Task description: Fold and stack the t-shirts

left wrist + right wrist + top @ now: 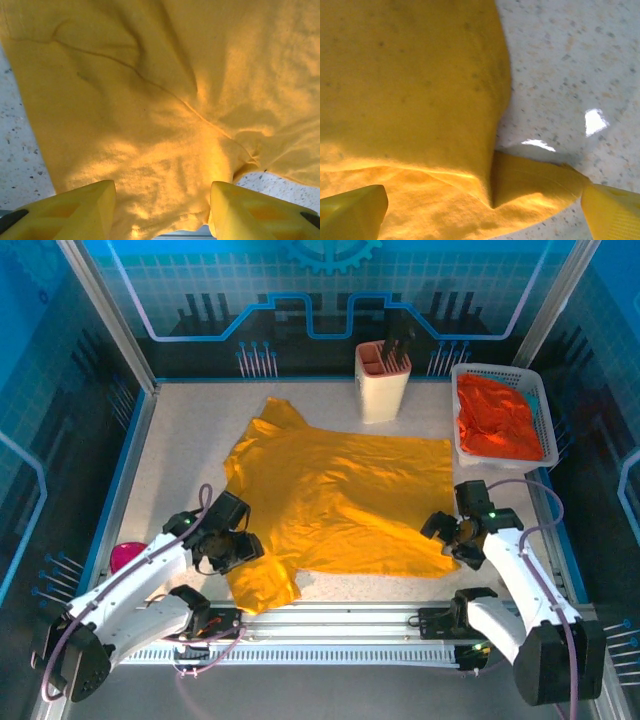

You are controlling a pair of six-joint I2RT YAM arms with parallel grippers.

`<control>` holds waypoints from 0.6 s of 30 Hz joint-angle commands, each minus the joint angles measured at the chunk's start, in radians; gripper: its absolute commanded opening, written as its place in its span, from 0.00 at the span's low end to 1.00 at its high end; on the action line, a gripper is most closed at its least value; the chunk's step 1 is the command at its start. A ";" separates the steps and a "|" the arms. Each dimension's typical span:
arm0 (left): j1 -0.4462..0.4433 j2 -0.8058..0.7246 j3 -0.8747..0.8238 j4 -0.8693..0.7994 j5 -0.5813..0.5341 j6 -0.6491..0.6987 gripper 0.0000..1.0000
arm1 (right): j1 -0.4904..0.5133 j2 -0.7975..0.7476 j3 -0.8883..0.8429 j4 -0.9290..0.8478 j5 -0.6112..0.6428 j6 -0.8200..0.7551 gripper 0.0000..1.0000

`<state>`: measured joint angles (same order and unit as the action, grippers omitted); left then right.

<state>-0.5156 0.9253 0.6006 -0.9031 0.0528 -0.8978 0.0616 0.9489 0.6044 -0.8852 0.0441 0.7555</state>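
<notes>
Two shirts: the mustard-yellow t-shirt point(340, 500) lies spread on the table point(180, 440), the orange-red t-shirt point(498, 418) is heaped in the white basket point(500, 368) at far right. The left gripper point(162, 200) is part open over the yellow shirt's near left part, cloth between its fingers. The right gripper point(485, 210), fully open, has the shirt's near right corner between its fingers

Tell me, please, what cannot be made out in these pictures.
Top view: pink object, partly hidden behind the left arm.
Top view: dark utensils in the cream holder, too small to identify.
Top view: orange-red t-shirt, bunched in the basket; its underside folds are hidden.
</notes>
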 commanded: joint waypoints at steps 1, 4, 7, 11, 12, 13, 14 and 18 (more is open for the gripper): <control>-0.056 -0.069 -0.061 -0.058 -0.012 -0.136 0.54 | -0.005 -0.003 0.049 0.052 -0.047 -0.114 1.00; -0.101 -0.089 -0.069 -0.097 -0.015 -0.179 0.54 | -0.006 -0.045 0.043 0.061 -0.016 -0.137 1.00; -0.146 -0.061 -0.081 -0.118 0.011 -0.206 0.54 | -0.008 -0.055 0.036 0.063 -0.021 -0.136 1.00; -0.214 -0.036 -0.086 -0.170 0.004 -0.268 0.52 | -0.007 -0.018 0.032 0.075 -0.021 -0.127 1.00; -0.228 -0.032 -0.087 -0.181 0.005 -0.283 0.50 | -0.008 -0.009 0.033 0.075 -0.011 -0.121 1.00; -0.241 -0.030 -0.088 -0.191 0.003 -0.297 0.48 | -0.008 -0.006 0.030 0.075 -0.003 -0.113 1.00; -0.258 -0.025 -0.088 -0.206 -0.006 -0.311 0.47 | -0.008 -0.008 0.025 0.077 0.008 -0.104 1.00; -0.314 0.005 -0.111 -0.201 0.019 -0.353 0.46 | -0.008 -0.030 0.005 0.093 0.022 -0.074 1.00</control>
<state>-0.8021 0.9146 0.5148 -1.0561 0.0498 -1.1854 0.0616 0.9371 0.6205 -0.8062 0.0452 0.6567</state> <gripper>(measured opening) 0.456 0.995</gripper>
